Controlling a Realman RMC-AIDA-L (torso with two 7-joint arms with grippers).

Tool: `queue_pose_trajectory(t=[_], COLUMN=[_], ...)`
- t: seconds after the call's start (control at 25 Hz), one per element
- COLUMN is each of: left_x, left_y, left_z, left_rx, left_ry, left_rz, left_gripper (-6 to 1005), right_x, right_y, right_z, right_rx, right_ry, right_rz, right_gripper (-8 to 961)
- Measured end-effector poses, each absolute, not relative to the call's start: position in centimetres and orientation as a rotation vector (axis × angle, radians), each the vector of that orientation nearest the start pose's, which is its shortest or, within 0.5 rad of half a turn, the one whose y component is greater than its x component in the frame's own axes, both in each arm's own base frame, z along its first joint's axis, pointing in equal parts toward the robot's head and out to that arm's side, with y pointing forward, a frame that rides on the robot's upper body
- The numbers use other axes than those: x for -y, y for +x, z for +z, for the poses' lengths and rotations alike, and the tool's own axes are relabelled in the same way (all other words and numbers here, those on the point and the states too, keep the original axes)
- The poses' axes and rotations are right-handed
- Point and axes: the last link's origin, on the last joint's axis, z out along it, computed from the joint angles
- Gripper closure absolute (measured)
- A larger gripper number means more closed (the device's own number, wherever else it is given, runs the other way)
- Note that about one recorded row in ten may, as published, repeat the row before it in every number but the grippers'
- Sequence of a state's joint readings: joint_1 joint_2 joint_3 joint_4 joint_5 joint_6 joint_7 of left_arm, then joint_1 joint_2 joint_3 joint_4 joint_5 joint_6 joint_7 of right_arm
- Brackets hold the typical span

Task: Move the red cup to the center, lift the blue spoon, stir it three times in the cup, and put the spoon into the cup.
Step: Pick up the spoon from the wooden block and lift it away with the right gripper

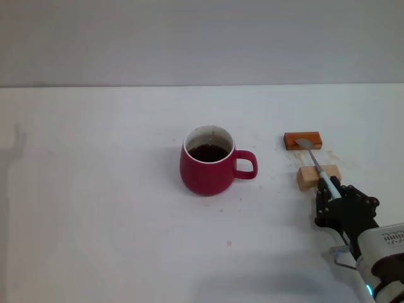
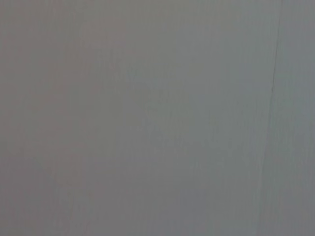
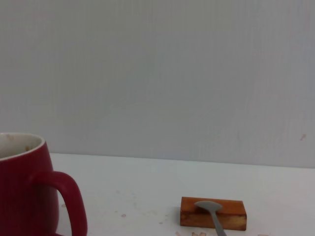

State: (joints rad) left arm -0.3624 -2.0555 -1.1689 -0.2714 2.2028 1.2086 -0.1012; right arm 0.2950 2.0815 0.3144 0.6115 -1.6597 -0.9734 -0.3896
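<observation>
The red cup (image 1: 208, 165) stands upright mid-table with dark liquid inside and its handle toward the right; part of it also shows in the right wrist view as the red cup (image 3: 22, 191). To its right lies the blue spoon (image 1: 314, 159), grey bowl on an orange block (image 1: 303, 141) and neck across a tan block (image 1: 317, 177). My right gripper (image 1: 330, 190) sits at the near end of the spoon, shut on the pale blue handle. The spoon's bowl (image 3: 208, 205) rests on the orange block (image 3: 212, 214). My left arm is out of view.
The white table (image 1: 95, 208) runs wide to the left of the cup and in front of it. A grey wall stands behind the table's far edge. The left wrist view holds only a plain grey surface (image 2: 147, 118).
</observation>
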Motion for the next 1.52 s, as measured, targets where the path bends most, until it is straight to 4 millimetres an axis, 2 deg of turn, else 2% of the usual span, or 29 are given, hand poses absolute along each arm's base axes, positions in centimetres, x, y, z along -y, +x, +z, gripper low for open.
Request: queue_pose_trajectory(t=[0.6,1.16,1.36,1.48,1.52], left_x=[-32.6,-32.7,-32.7,-32.7,-32.7], left_y=[-35.8,-35.9,-35.9,-35.9,-35.9], left_z=[5.1,5.0,4.9,4.9,4.9], left_rx=[0.609,0.613,0.614,0.615,0.617], left_ry=[-1.146,-1.153,-1.155,-1.156,-1.157], left_rz=[-0.750,-0.742,-0.740,-0.738,-0.736], left_gripper=[138,137,137,137,137], right_x=[-26.6,-26.9,-26.7,-26.6,-26.6], right_y=[29.7,28.9,27.5,26.2,25.2], right_z=[-11.1,-9.7,-9.1,-8.8,-8.4], right_rx=[-0.693,-0.632,-0.572,-0.541,-0.529], right_ry=[-1.766,-1.696,-1.653,-1.632,-1.619], right_rz=[0.475,0.547,0.557,0.561,0.572], right_gripper=[800,801,801,801,800])
